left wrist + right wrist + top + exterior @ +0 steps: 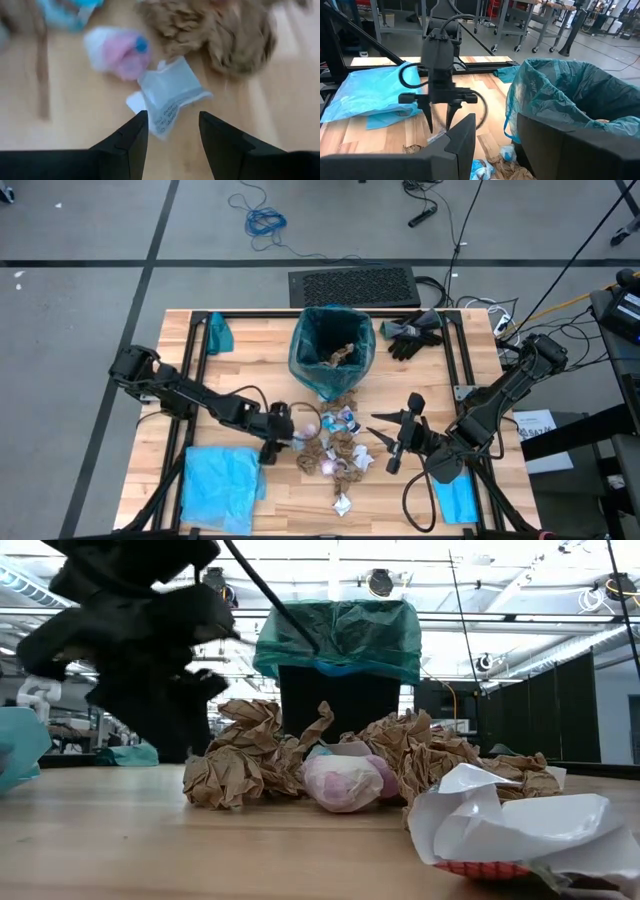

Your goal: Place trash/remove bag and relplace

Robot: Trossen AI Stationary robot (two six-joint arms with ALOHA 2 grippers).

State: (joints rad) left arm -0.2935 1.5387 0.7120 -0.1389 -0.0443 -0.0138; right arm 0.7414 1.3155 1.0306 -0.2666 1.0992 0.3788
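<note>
Above the trash (335, 448): left gripper (172, 131), fingers apart over a clear wrapper (172, 92).
Right gripper (385, 442): fingers apart, empty, near the bag (330, 345).

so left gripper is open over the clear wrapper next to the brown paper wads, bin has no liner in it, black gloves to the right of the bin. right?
One thing is wrong: the bin does have a liner. The teal-green bag is fitted over its rim, clear in the high view. The rest holds: the left gripper is open over the clear wrapper beside the brown paper wads, and the black gloves lie to the right of the bin.
</note>
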